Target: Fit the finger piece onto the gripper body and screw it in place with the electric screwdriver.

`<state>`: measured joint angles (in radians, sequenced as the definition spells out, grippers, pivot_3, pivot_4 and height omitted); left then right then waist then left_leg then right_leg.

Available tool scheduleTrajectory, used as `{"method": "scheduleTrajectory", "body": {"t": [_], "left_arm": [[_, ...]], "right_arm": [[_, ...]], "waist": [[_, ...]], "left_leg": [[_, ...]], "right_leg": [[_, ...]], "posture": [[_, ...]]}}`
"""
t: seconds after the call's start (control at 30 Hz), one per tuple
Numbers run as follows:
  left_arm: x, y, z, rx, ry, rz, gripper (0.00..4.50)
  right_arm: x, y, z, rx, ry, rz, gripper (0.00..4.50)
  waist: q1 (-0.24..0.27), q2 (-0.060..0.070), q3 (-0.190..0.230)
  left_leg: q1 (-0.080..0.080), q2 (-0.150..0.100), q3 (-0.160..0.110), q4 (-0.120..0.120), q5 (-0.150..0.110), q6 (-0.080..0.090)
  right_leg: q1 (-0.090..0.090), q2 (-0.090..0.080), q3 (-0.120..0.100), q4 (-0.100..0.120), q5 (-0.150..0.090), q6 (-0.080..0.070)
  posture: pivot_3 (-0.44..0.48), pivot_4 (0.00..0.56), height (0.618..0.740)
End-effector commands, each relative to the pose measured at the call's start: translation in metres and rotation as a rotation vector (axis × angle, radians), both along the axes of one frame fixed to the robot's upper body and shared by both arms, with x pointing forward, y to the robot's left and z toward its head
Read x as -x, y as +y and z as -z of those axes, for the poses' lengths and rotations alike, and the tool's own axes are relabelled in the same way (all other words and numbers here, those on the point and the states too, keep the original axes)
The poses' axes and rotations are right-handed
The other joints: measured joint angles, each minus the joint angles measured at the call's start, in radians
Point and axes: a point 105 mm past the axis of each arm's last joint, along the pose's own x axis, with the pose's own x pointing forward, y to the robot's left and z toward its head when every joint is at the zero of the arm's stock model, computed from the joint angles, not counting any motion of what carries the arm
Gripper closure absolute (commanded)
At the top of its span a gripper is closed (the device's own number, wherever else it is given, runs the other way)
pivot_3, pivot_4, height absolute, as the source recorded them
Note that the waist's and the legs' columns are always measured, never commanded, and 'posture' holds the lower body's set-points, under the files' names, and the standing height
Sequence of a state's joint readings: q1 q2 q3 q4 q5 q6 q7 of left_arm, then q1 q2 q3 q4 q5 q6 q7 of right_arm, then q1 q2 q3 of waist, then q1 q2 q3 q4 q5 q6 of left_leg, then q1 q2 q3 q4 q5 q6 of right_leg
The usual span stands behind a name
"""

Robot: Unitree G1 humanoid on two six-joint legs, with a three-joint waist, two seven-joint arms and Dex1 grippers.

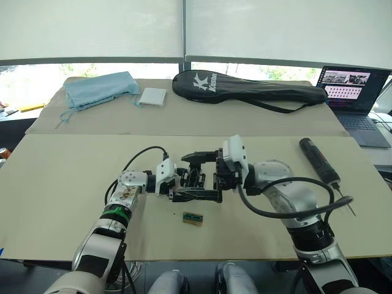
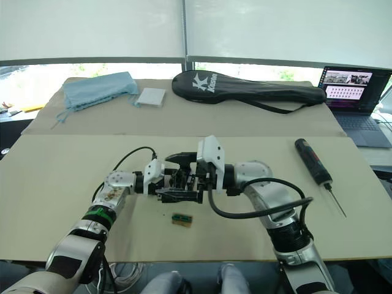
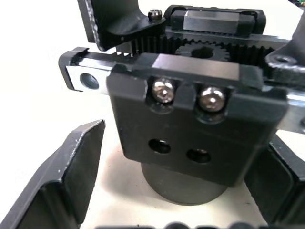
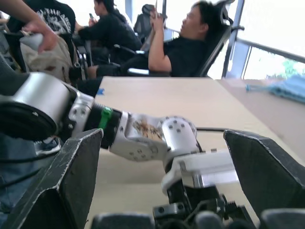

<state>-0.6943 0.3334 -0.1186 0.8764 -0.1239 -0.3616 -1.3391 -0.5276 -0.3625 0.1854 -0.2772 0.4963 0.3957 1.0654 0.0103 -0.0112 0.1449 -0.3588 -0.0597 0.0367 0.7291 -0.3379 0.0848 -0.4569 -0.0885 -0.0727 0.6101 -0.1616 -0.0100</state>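
Early going, by my read: the electric screwdriver (image 1: pixel 321 163) lies untouched on the tabletop (image 1: pixel 61 184) well off to my right, so no screwing has begun. The gripper body (image 3: pixel 190 114) stands mid-tabletop between my two tools. My left tool (image 3: pixel 186 191) sits spread around its round base, fingers (image 3: pixel 71 176) apart from it, gripping nothing. My right tool (image 4: pixel 162 191) is wide open above the same block, holding nothing. Both arms reach inward, wrists nearly meeting. A finger (image 1: pixel 195 157) sticks out on the block; whether it's seated, I cannot tell. A small green part (image 1: pixel 193 218) lies just in front.
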Motion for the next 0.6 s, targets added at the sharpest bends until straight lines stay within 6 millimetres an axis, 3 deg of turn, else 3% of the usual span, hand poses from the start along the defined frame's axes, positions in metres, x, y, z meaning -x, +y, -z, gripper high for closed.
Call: {"method": "scheduleTrajectory", "body": {"t": [0.03, 0.2, 0.4, 0.5, 0.6], "left_arm": [[0.001, 0.026, 0.0, -0.011, 0.012, -0.053, 0.05], [0.009, 0.065, -0.017, 0.029, 0.016, -0.111, 0.05], [0.028, 0.099, -0.056, 0.099, -0.042, -0.156, 0.05], [0.041, 0.106, -0.069, 0.101, -0.042, -0.161, 0.05], [0.055, 0.113, -0.067, 0.054, -0.014, -0.152, 0.05]], "right_arm": [[0.01, -0.015, -0.023, -0.073, -0.096, -0.004, 0.0], [0.012, -0.05, -0.033, -0.09, -0.146, 0.133, 0.0], [0.016, -0.111, -0.028, -0.11, -0.099, 0.458, 0.0], [0.024, -0.145, -0.013, -0.076, -0.074, 0.631, 0.0], [0.038, -0.179, 0.008, 0.008, -0.054, 0.78, 0.0]], "waist": [[-0.005, 0.0, 0.0], [-0.02, 0.0, 0.0], [-0.001, 0.001, 0.002], [0.011, 0.001, 0.003], [0.011, 0.003, 0.004]], "left_leg": [[0.0, 0.0, 0.0, 0.0, 0.0, 0.0], [0.0, 0.001, 0.0, -0.002, 0.0, 0.0], [-0.001, 0.001, 0.0, -0.003, 0.0, -0.001], [-0.001, 0.0, 0.0, -0.003, -0.001, -0.002], [0.0, 0.0, 0.0, -0.003, -0.002, -0.002]], "right_leg": [[0.0, 0.0, 0.0, 0.0, 0.0, 0.0], [-0.001, 0.001, 0.001, 0.0, 0.0, 0.0], [-0.001, -0.001, 0.0, -0.001, 0.0, 0.0], [0.0, -0.002, 0.0, -0.003, 0.0, 0.0], [0.0, -0.001, 0.001, -0.003, -0.001, 0.001]], "posture": [[0.0, 0.15, 0.74], [0.0, 0.15, 0.74], [0.0, 0.15, 0.74], [0.0, 0.15, 0.74], [0.0, 0.15, 0.74]]}}
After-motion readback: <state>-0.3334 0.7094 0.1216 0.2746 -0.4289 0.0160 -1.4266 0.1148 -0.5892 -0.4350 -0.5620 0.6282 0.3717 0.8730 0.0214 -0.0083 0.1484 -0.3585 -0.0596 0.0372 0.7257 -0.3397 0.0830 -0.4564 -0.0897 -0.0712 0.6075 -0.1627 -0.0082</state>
